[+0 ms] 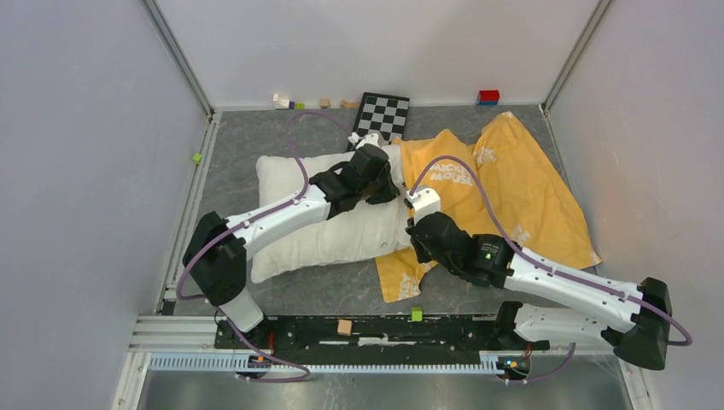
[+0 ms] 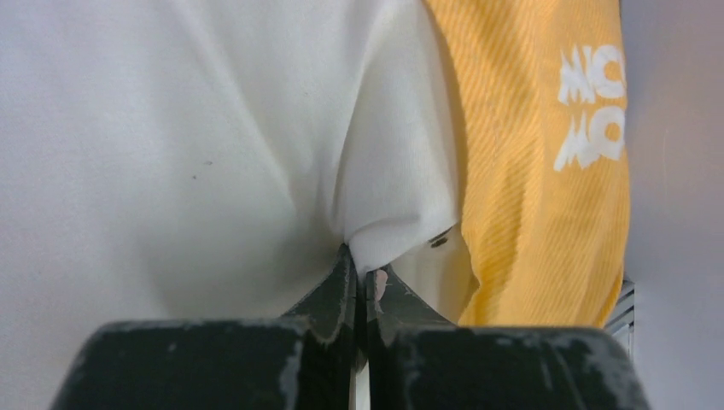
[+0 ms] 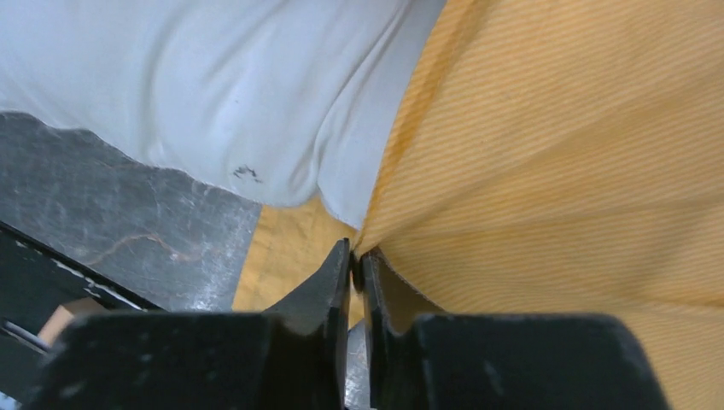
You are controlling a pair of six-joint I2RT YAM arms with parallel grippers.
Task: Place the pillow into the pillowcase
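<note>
We've got the plump off-white pillow (image 1: 324, 218), faintly spotted, lying on the bench (image 1: 248, 137), its right end meeting the rumpled orange-yellow pillowcase (image 1: 521, 188). Left fingers (image 2: 337, 286) pinch pillow fabric tight, and right fingers (image 3: 329, 286) clamp the pillowcase edge.

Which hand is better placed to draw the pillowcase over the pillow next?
Right, probably: the right hand is shut on the pillowcase edge beside the pillow; the left hand pinches pillow fabric only.
</note>
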